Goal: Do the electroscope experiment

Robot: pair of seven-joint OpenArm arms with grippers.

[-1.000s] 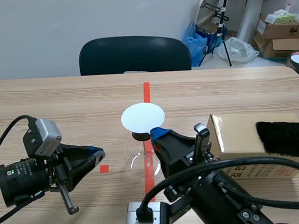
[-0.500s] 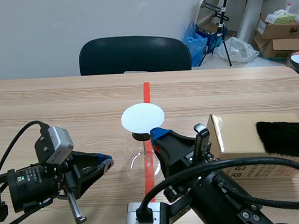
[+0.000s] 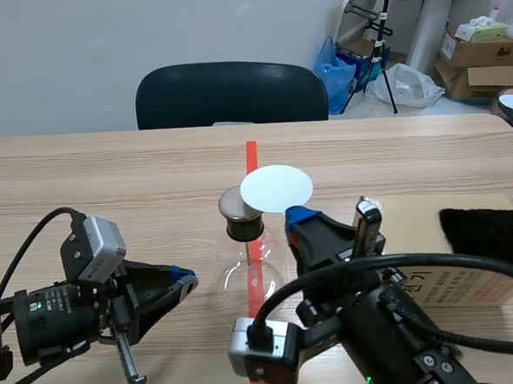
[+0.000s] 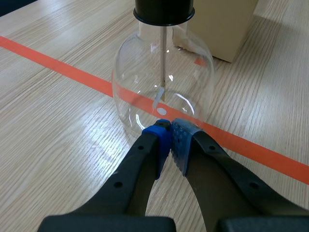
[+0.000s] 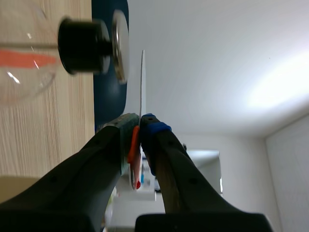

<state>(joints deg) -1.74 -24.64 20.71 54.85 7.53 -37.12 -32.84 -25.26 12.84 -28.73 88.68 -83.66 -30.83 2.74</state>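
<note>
The electroscope, a clear glass flask [image 3: 251, 279] [image 4: 161, 92] [image 5: 21, 72] with a black stopper [image 3: 244, 227] [image 4: 164, 9] and a metal top plate [image 3: 237, 204] [image 5: 119, 48], stands on the red tape line. My right gripper [image 3: 294, 214] [image 5: 139, 130] is shut on the orange handle of a white disc [image 3: 276, 188] [image 5: 142, 84], which it holds just right of and apart from the metal plate. My left gripper [image 3: 185, 276] [image 4: 169, 126] is shut on nothing, its tips at the flask's base on the left side.
A tan cardboard box [image 3: 453, 267] with a black fur cloth [image 3: 490, 234] on top lies right of the flask. A dark chair [image 3: 231, 93] stands at the far table edge. Boxes and bags sit on the floor behind.
My right gripper carried the white disc off the electroscope's top to the right, baring the metal plate. My left gripper moved right to the flask's base earlier and has held there since.
</note>
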